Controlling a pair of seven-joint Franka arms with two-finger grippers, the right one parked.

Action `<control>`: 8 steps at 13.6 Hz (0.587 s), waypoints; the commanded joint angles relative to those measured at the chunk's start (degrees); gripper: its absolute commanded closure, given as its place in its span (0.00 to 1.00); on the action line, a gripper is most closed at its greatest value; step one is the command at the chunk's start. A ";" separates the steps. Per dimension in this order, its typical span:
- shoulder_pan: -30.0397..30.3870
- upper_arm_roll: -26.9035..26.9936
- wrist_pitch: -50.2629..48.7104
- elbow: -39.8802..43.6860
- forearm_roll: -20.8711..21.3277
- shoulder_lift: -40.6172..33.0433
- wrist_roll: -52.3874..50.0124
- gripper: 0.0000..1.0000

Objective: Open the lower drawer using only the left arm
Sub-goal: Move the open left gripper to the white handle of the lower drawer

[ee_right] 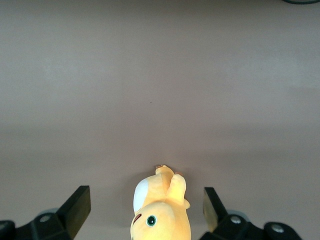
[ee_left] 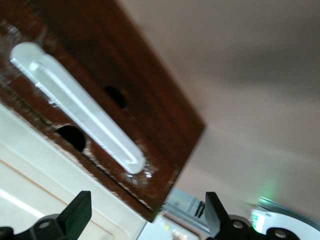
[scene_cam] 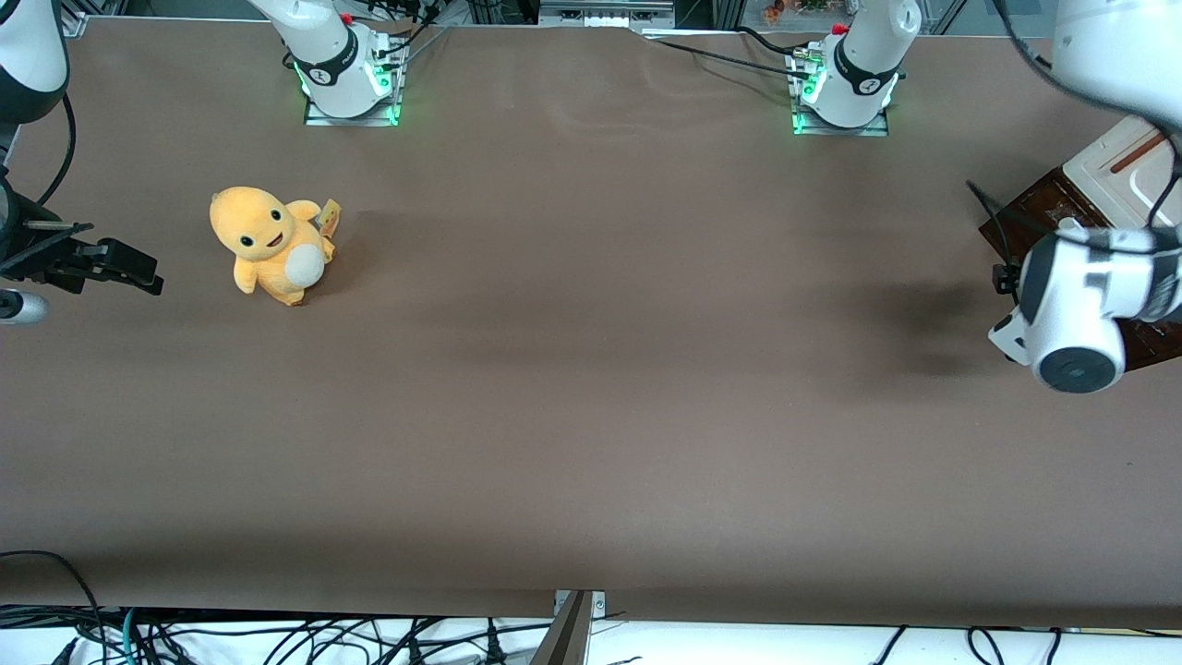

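At the working arm's end of the brown table (scene_cam: 591, 388), seen from the front, the left arm (scene_cam: 1080, 305) bends down over a small cabinet (scene_cam: 1122, 166) whose cream top shows at the frame's edge. A strip of dark reddish-brown wood peeks out beside the arm's wrist; whether that is the lower drawer's front cannot be told from this angle, and the gripper itself is hidden under the wrist housing. A yellow plush toy (scene_cam: 270, 244) sits well apart, toward the parked arm's end.

From the left wrist camera, the lower drawer (ee_left: 150, 100) fills much of the picture: dark wood front, white bar handle (ee_left: 80, 105) running diagonally across it. The gripper (ee_left: 145, 220) hovers close to the front with its fingers (ee_left: 77, 212) spread wide, nothing between them and no contact with the bar. The handle's long axis lies slantwise to the line joining the two fingertips, and the bar sits ahead of the opening, not yet inside it. By my reading, the wrist needs some turn and a short advance before the fingers can straddle the bar.

From the parked arm's wrist camera, only the plush toy (ee_right: 160, 210) and bare tabletop appear; neither drawer nor working arm is in sight.
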 commanded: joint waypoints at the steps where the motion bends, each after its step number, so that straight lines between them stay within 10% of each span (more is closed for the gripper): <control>1: -0.53 -0.26 -2.80 0.96 8.78 5.80 -6.63 0.00; 8: 0.52 -0.26 -2.54 0.95 15.93 11.53 -15.07 0.00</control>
